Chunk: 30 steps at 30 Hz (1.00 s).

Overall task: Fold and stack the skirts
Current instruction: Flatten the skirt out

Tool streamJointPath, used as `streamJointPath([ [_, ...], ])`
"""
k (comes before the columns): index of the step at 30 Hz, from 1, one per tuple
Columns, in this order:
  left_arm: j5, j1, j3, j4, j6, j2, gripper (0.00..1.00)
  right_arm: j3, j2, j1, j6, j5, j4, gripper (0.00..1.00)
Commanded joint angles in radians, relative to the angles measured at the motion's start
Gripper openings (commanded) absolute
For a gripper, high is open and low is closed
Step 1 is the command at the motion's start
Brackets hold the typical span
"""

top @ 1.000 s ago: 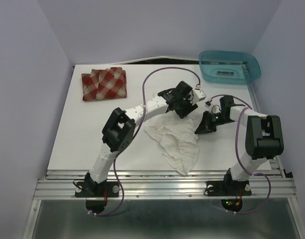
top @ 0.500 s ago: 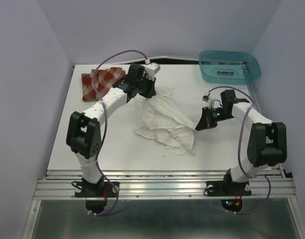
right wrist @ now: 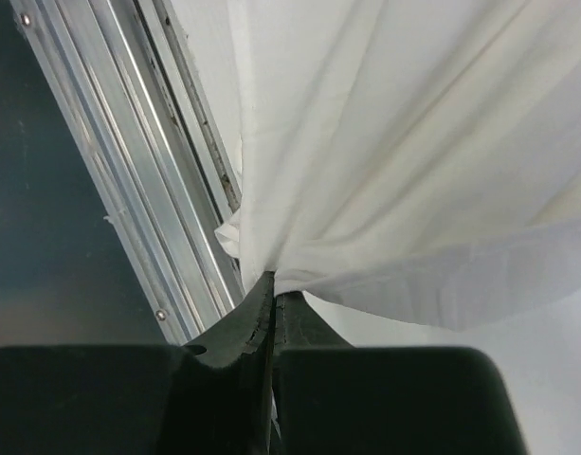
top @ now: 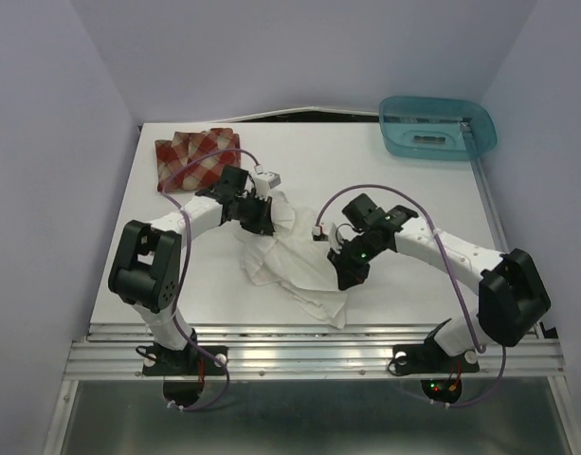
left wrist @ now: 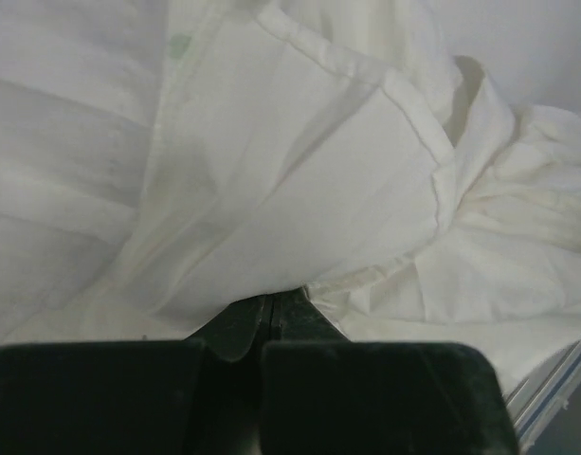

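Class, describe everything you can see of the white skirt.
The white skirt is thin, crinkled cloth with a stitched hem, bunched in a loose heap on the table. The left gripper pinches its far edge and the right gripper pinches its right side. It lies apart from the plaid skirt.

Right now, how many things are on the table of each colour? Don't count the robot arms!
White: 1, the white skirt
Red-and-cream check: 1, the plaid skirt
Teal: 1, the teal basket
Total: 3
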Motion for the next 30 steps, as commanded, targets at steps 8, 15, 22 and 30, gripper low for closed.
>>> streamJointPath([
  [8, -0.08, 0.092, -0.037, -0.147, 0.209, 0.016, 0.0, 0.097, 0.136, 0.087, -0.023, 0.14, -0.057, 0.66],
  [15, -0.13, 0.09, -0.029, -0.169, 0.297, 0.042, 0.0, 0.471, 0.166, -0.156, 0.121, -0.034, -0.028, 0.8],
  [22, -0.127, 0.086, -0.06, -0.157, 0.364, 0.037, 0.0, 0.731, 0.458, -0.207, 0.469, -0.038, 0.166, 0.72],
  [30, -0.069, 0.087, -0.087, -0.112, 0.358, -0.009, 0.0, 0.756, 0.606, -0.146, 0.493, -0.143, 0.341, 0.47],
])
